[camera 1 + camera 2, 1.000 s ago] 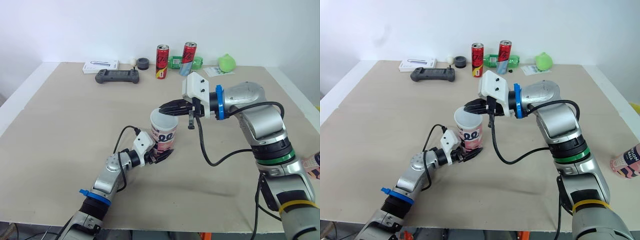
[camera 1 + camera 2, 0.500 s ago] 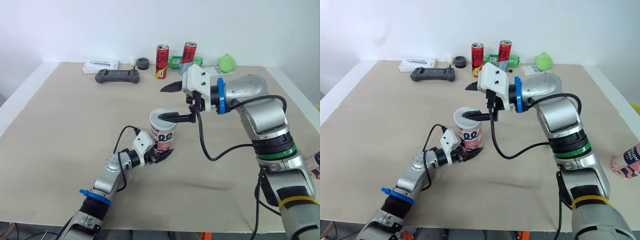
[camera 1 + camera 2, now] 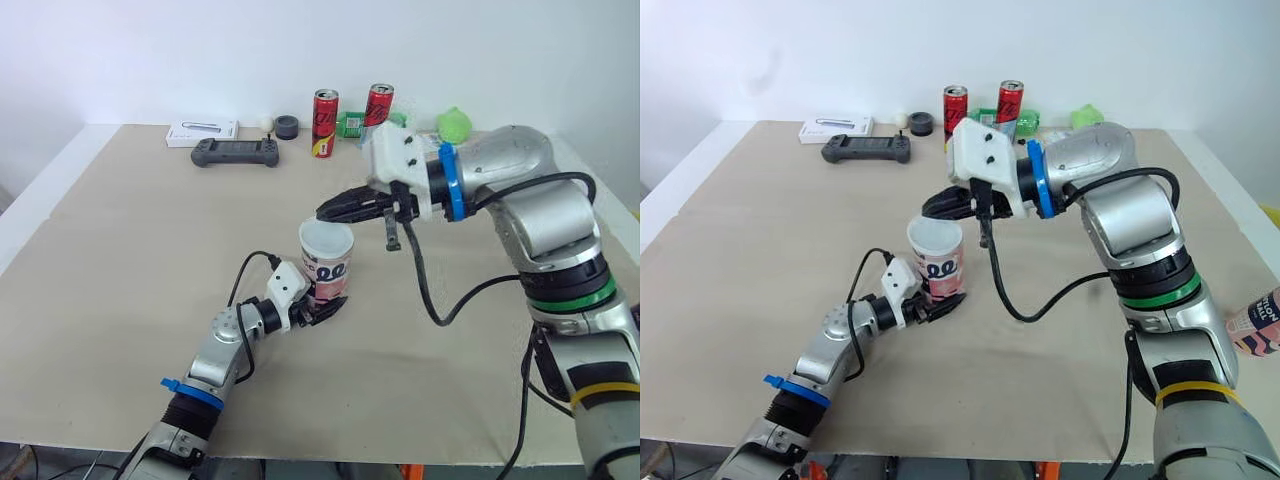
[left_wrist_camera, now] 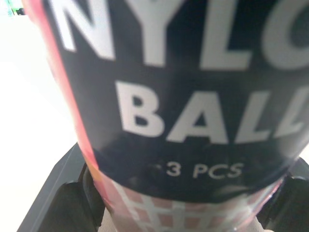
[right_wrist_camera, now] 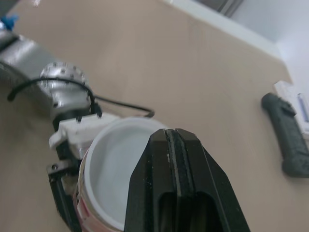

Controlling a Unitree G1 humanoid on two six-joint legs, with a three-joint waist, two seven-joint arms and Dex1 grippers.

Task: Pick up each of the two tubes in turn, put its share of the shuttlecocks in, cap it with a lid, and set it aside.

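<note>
From the head views, the tube (image 3: 327, 265) stands upright near the middle of the table (image 3: 120, 300), long axis vertical. The left gripper (image 3: 318, 310) is clamped low on its body from the robot's side. A white lid (image 3: 327, 238) appears to sit on top. The right gripper (image 3: 328, 212) comes in level from the right. Its fingers are pressed together with nothing between them, and its tips hang just above the lid's far edge; I cannot tell whether they touch it. The tube lies just below and slightly nearer the robot than those tips. The right arm is the one placed to work the top, and the left is placed to carry the tube aside.

In the left wrist view, the tube's printed label sits hard against the camera. The black fingers (image 4: 67, 203) bracket its foot on both sides, so the grip looks firm.

In the right wrist view, the two fingers (image 5: 166, 183) meet along one seam and hold nothing. The white lid lies directly beyond them, ringed by a raised rim, with the left gripper gripping the tube below. The cap looks seated, so setting the tube aside is probably the left arm's job once the right clears upward.
</note>
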